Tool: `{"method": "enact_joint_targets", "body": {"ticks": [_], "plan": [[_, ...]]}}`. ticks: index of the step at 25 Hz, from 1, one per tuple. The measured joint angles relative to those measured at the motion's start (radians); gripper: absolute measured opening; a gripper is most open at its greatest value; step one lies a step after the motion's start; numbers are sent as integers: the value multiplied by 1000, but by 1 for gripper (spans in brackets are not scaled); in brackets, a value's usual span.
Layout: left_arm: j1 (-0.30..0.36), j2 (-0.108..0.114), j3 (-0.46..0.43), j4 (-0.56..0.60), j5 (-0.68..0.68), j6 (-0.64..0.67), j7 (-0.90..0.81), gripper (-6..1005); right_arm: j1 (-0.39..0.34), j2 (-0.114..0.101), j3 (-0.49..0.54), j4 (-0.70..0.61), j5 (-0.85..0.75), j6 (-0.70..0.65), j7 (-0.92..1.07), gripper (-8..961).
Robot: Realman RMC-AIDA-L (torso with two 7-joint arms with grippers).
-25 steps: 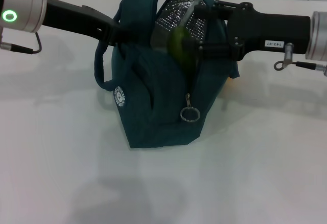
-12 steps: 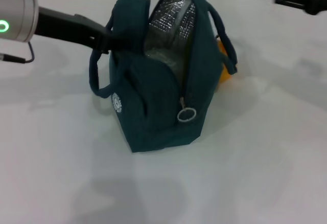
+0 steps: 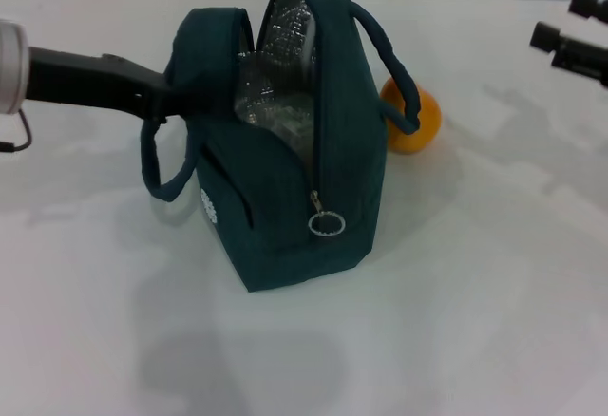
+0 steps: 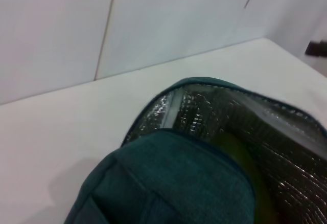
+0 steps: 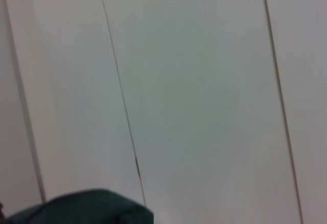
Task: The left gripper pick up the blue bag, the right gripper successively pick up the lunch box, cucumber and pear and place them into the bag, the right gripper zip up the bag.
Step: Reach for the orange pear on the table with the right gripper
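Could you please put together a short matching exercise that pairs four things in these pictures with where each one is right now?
Things:
1. pear
2. cucumber
3. left gripper
4. right gripper

Places:
A. inside the foil-lined bag
B. on the table behind the blue bag
C. at the bag's side by its loop handle
D. away from the bag, at the head view's right edge

Pairs: 1-B, 2-A, 3-C, 4-D

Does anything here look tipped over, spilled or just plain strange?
Nothing is spilled or damaged. The bag stands unzipped, held at its edge by the left gripper. The pear sits on the table behind it, and the right gripper is off to the side.
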Motion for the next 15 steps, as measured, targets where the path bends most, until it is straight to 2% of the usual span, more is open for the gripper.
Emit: {"method": "enact_joint_targets", "body": {"ticks": [7, 15], "plan": [[14, 0, -73, -33, -19, -3, 31, 36, 63, 21, -42, 84, -25, 73, -75, 841], [19, 7, -129, -49, -19, -3, 44, 37, 131, 33, -135, 114, -30, 183, -125, 840]]}}
